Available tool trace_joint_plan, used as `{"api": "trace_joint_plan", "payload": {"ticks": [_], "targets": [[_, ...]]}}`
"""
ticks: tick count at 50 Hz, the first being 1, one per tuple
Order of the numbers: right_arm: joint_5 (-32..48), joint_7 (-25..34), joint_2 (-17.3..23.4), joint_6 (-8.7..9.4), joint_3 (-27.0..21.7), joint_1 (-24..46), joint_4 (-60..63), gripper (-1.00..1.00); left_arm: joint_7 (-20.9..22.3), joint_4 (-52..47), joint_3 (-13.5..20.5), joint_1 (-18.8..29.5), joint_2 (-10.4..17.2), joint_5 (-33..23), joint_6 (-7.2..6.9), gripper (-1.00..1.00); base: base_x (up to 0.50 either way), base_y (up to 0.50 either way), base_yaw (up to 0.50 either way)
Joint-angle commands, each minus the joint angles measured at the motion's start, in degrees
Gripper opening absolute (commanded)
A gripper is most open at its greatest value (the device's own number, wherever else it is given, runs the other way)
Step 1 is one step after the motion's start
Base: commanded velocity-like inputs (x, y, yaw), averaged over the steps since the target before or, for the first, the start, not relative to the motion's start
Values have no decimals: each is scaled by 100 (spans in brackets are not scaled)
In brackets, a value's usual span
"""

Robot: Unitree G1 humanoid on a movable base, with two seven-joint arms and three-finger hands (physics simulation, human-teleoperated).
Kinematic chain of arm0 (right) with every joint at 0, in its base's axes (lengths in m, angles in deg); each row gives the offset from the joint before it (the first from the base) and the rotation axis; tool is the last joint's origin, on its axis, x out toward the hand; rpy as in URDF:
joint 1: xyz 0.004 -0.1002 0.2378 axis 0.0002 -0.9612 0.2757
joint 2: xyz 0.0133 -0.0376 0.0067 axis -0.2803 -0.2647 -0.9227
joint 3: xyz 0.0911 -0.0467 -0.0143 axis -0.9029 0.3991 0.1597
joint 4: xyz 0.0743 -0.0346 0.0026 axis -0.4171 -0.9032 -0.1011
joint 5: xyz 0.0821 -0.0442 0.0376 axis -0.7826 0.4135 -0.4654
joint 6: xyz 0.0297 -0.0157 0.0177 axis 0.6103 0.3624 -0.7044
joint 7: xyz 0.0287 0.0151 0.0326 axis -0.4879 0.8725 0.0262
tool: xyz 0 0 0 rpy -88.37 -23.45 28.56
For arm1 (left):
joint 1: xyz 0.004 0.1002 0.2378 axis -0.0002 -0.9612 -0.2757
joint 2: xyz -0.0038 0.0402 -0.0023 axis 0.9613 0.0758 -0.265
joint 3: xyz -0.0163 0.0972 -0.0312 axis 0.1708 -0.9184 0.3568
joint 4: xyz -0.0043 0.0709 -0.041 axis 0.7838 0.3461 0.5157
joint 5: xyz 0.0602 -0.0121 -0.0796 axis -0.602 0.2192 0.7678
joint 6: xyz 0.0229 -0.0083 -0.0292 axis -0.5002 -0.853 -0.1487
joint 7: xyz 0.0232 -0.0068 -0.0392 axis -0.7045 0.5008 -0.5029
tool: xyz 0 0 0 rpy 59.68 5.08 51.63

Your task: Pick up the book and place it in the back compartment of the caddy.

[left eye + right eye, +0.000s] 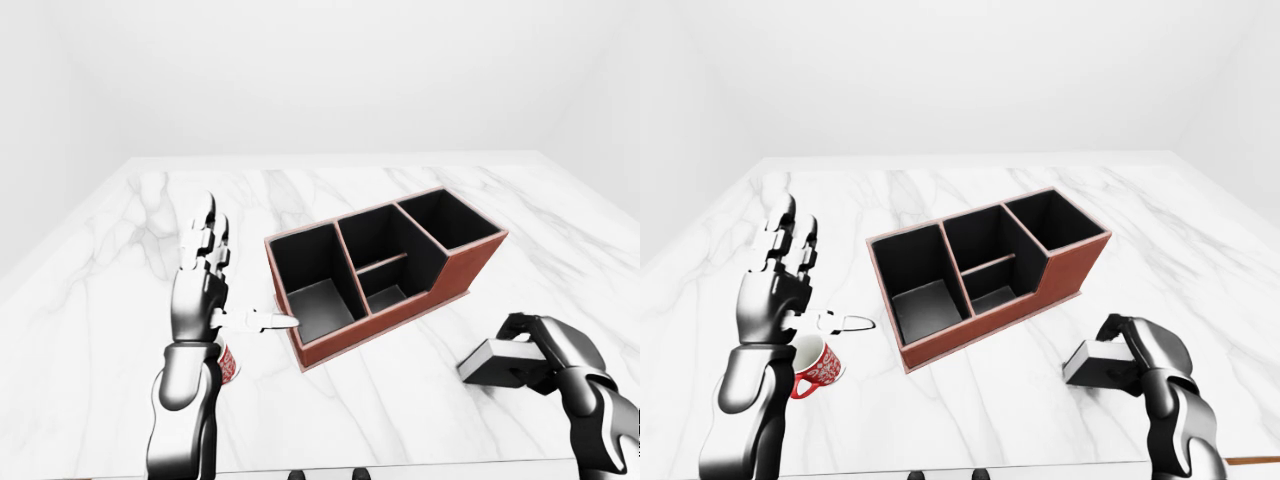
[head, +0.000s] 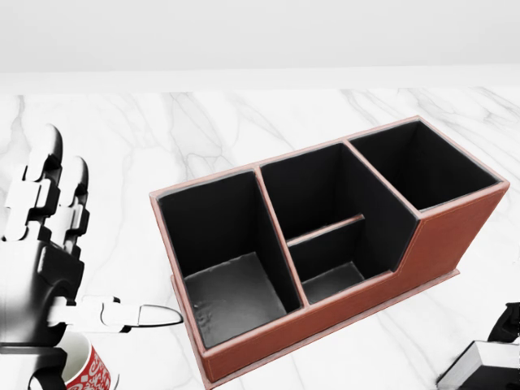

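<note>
The book (image 1: pixel 490 362), dark-covered with white page edges, is low on the marble table at the bottom right of the left-eye view. My right hand (image 1: pixel 525 352) is curled over it, fingers closed round its far end. The red-brown caddy (image 1: pixel 470 270) with black compartments stands at the middle, up and left of the book, its tallest compartment at its upper right end. My left hand (image 1: pixel 225 285) is open and empty, fingers upright and thumb pointing at the caddy's left end.
A red patterned mug (image 1: pixel 818 368) stands under my left hand, left of the caddy. The white marble table (image 1: pixel 400 420) runs to a bottom edge just below my arms. White walls stand behind it.
</note>
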Motion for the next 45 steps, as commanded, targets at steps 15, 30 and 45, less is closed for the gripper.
{"api": "trace_joint_plan", "payload": {"ticks": [15,30,45], "targets": [[-213,228,-155,0,-33,-52,406,-100,-13,-6,-13,4,-3,-8,0,100,0,0,0],[-290,728,-364,0,-255,-103,1299,-100,-20,13,7,6,-2,-4,0,100,0,0,0],[-126,1360,-428,0,-73,243,2201,-100,-21,53,10,13,1,-10,0,100,0,0,0]]}}
